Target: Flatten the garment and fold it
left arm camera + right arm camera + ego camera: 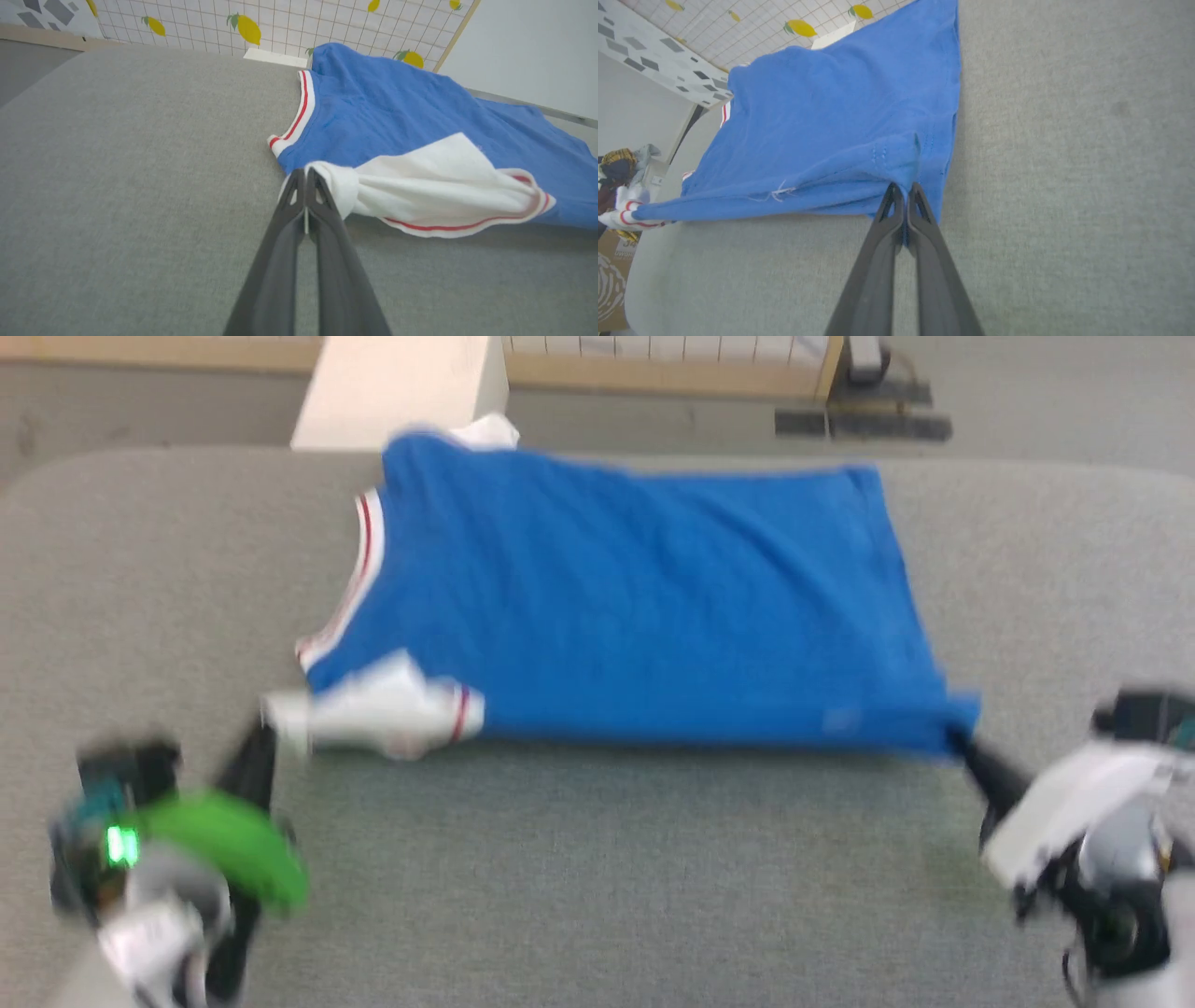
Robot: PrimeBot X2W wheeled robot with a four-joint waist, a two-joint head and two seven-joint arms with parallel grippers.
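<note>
I have the garment [635, 607] spread on the grey table [597, 877]. Its long axis runs across the table, with the collar toward the table's left end and the hem toward its right. My left gripper [304, 176] has its fingers pressed together on the white sleeve [434, 186]. My right gripper [903, 189] pinches the near hem corner, lifted slightly off the table.
</note>
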